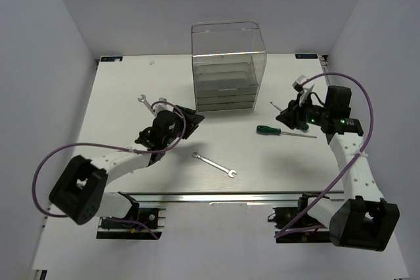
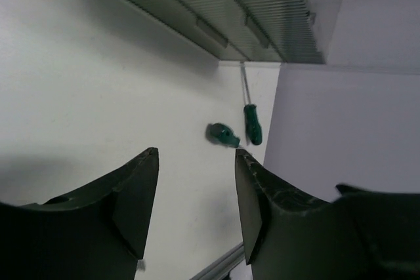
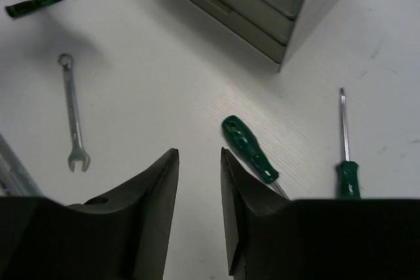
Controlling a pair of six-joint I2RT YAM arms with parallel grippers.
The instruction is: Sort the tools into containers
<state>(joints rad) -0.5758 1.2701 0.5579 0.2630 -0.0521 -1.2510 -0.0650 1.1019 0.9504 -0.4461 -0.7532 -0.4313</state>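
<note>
On the white table (image 1: pixel 262 168), right of the drawer box (image 1: pixel 226 63), the right gripper (image 3: pixel 198 154) hangs with its fingers parted and empty. A green-handled screwdriver (image 3: pixel 249 149) lies just beyond its fingertips, off to the side. The left gripper (image 2: pixel 197 152) is also spread and empty, with a wrench (image 1: pixel 213 164) lying nearby.

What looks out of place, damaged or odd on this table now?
Nothing is damaged or spilled. The only untidy thing is that wrenches and green screwdrivers lie loose at odd angles on the table, outside the drawers, which look shut.
</note>
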